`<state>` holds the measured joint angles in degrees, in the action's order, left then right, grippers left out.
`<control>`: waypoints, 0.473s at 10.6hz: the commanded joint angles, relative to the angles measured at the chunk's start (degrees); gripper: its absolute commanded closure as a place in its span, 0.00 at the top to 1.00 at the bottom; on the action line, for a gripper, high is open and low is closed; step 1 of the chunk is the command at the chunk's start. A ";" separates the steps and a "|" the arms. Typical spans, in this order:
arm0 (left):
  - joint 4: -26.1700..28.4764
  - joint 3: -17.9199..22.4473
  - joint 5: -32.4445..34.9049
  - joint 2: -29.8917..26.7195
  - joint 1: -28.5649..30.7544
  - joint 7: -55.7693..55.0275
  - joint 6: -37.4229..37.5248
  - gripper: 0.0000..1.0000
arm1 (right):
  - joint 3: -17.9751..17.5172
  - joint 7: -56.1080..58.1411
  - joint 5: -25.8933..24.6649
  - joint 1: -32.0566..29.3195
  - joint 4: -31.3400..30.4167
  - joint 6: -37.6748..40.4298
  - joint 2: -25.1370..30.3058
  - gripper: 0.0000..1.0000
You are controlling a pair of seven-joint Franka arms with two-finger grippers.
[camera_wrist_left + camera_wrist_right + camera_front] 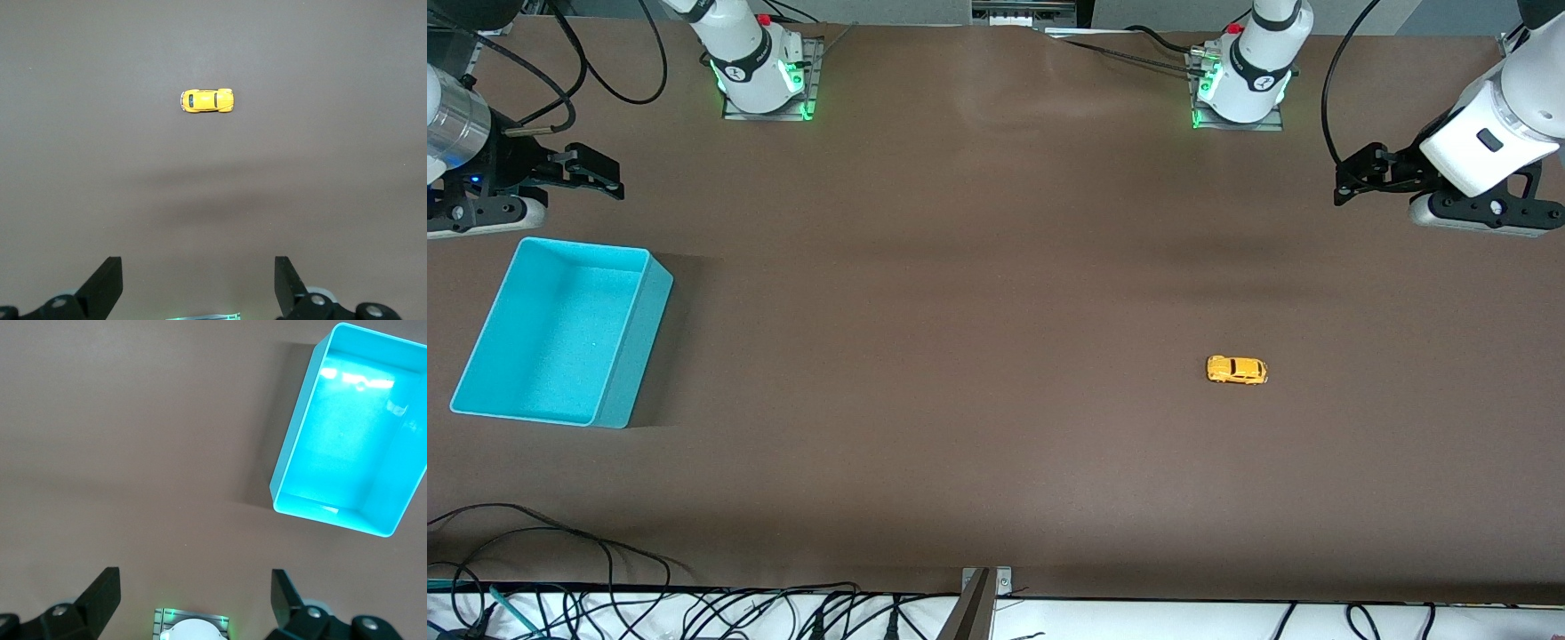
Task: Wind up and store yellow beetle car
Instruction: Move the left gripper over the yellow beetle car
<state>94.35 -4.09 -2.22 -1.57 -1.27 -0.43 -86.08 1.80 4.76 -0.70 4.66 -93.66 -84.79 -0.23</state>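
Note:
The yellow beetle car (1237, 370) stands alone on the brown table toward the left arm's end, a tiny yellow-orange body with dark windows. In the left wrist view the car (207, 101) lies well ahead of my left gripper (198, 267), which is open and holds nothing. That left gripper (1343, 182) hangs high over the table at the left arm's end. My right gripper (612, 180) hangs open and empty above the table at the right arm's end, just past the turquoise bin. Between its fingers the right gripper (195, 580) frames bare table and a white arm base.
An empty turquoise bin (636, 356) sits at the right arm's end of the table; its rim (293, 447) shows in the right wrist view. Both arm bases (760, 67) (1245, 76) stand along the edge farthest from the front camera. Loose cables (560, 569) trail along the nearest edge.

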 commanded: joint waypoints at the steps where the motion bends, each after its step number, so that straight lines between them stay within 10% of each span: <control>1: -2.07 -0.04 1.69 0.78 -0.04 0.61 1.71 1.00 | 0.05 -0.01 0.09 -0.26 0.32 0.94 0.41 1.00; 5: -1.98 0.05 1.52 1.13 0.13 10.77 1.45 1.00 | -0.04 0.16 0.00 -0.26 0.15 0.41 -0.21 1.00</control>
<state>94.26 -4.09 -2.21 -1.56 -1.27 5.06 -85.88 1.80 4.76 -0.70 4.63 -93.68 -84.79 -0.43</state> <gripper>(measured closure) 0.000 0.000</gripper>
